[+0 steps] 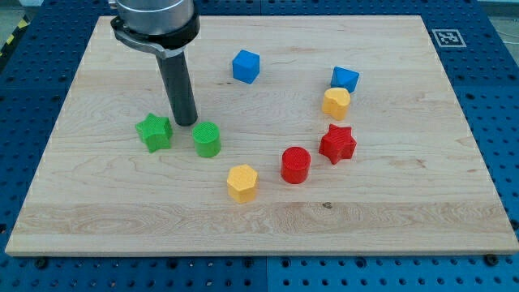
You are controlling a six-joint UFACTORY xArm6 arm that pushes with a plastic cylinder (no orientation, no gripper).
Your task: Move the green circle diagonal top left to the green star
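Wooden board [422, 219] (blue pegboard [499, 97] around), my tip [186, 122] seemingly touching green circle [207, 139], green star [154, 132] beside.

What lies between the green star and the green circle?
In the camera view, only bare board lies between the green star and the green circle; my tip stands just above that gap.

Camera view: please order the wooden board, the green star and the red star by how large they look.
1. Wooden board, by far the largest.
2. Green star and red star: they look about equal, so I do not rank one above the other.
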